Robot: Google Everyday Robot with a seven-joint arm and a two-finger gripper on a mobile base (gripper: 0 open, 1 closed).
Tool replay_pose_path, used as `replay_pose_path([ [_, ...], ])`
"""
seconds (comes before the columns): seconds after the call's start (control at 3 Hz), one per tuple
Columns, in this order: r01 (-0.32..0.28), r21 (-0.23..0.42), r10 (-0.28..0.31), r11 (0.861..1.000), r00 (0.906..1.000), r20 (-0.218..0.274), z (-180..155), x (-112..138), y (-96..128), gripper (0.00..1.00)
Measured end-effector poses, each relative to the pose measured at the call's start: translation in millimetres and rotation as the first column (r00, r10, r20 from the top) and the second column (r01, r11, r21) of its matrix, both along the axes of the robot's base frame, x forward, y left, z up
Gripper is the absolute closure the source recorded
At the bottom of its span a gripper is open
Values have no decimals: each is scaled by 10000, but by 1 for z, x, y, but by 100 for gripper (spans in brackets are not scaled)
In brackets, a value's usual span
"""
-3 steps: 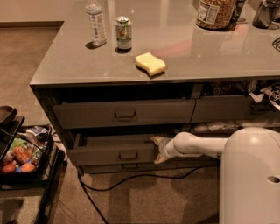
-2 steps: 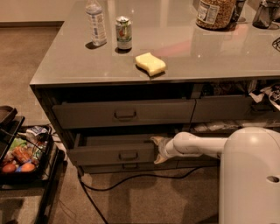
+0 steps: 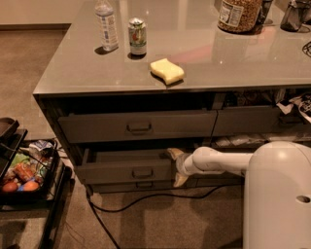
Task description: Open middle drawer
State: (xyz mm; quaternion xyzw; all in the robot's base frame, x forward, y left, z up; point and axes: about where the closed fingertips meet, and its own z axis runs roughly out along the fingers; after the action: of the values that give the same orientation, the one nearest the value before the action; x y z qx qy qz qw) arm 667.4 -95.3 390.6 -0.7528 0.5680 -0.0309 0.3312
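The middle drawer (image 3: 121, 169) is a dark grey drawer with a small central handle (image 3: 142, 172). It stands pulled out a little from the cabinet, and a strip of its inside shows behind the front. My gripper (image 3: 176, 167) is at the right end of that drawer front, well to the right of the handle. It is open: one pale finger (image 3: 172, 153) sits at the front's top edge and the other finger (image 3: 180, 181) near its lower edge. My white arm (image 3: 218, 162) reaches in from the right.
Above is the top drawer (image 3: 138, 126), below a slim bottom drawer (image 3: 141, 185). On the counter (image 3: 73, 73) stand a water bottle (image 3: 106, 25), a can (image 3: 137, 36), a yellow sponge (image 3: 167, 70) and a jar (image 3: 238, 14). A snack cart (image 3: 22, 175) is at left. A black cable (image 3: 146, 199) lies on the floor.
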Motion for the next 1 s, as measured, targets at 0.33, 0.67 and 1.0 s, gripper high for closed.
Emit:
replay_pose_path([
  [0.33, 0, 0, 0, 10000, 10000, 0, 0, 0, 0, 0],
  [0.67, -1, 0, 1, 10000, 10000, 0, 0, 0, 0, 0],
  [1.0, -332, 85, 332, 9994, 9994, 11, 5, -1, 4, 0],
])
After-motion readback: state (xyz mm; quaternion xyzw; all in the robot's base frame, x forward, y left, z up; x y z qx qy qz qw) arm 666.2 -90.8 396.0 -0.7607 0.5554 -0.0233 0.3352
